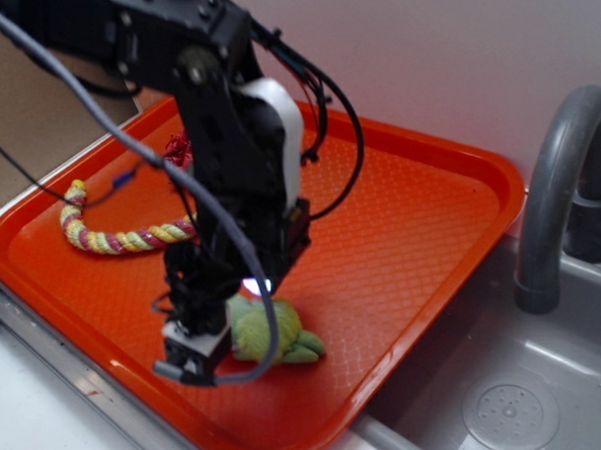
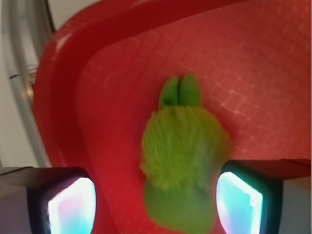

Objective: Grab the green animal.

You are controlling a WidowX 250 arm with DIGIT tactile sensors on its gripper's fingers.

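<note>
Bright, even light; wrist view soft and blurred throughout

Black arm bent steeply down, jaws parted wide, glowing pads low.

No legible text, labels, brands, numbers or signs anywhere: none on the tray, toy, arm or sink.

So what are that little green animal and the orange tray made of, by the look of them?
The green animal looks like plush fabric: fuzzy yellow-green pile on the body, smoother dull green feet. The tray seems to be hard molded plastic, with a raised rim and a fine grid texture, slightly glossy.
</note>
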